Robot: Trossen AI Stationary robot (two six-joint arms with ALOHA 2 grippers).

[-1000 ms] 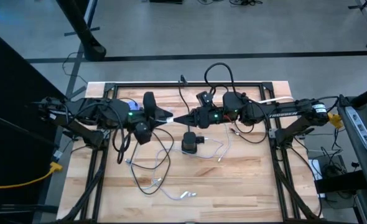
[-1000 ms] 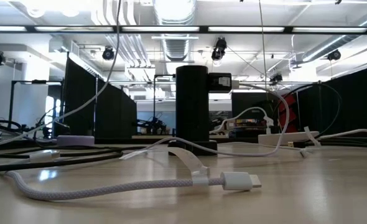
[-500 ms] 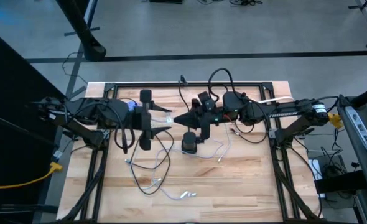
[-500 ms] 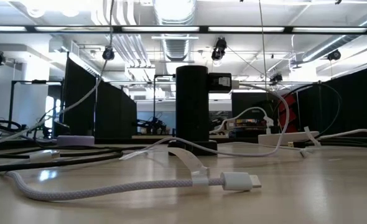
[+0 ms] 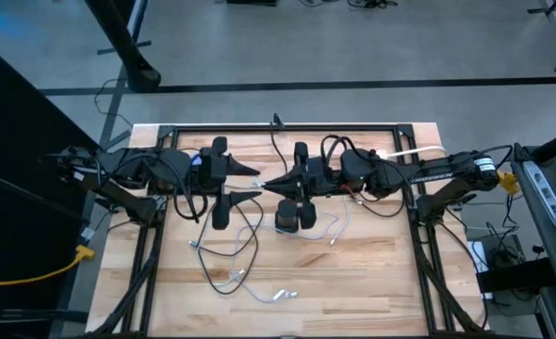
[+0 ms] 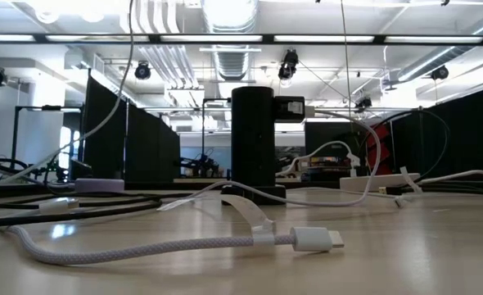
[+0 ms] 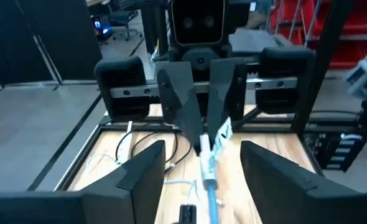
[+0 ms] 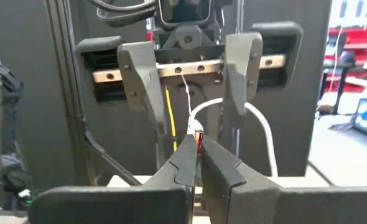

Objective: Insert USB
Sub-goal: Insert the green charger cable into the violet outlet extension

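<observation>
While clamped on one USB plug [image 8: 198, 135], right hand [image 5: 267, 182] opposite one wide left hand [image 5: 251, 183]

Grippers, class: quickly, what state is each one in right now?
Left gripper: open, holding nothing, facing the right gripper above the table.
Right gripper: shut on the white cable's connector end.

likely a robotics lab; black partition panels [image 6: 147, 147], ceiling ducts [image 6: 172, 49], concrete floor [image 5: 353, 47]
</observation>
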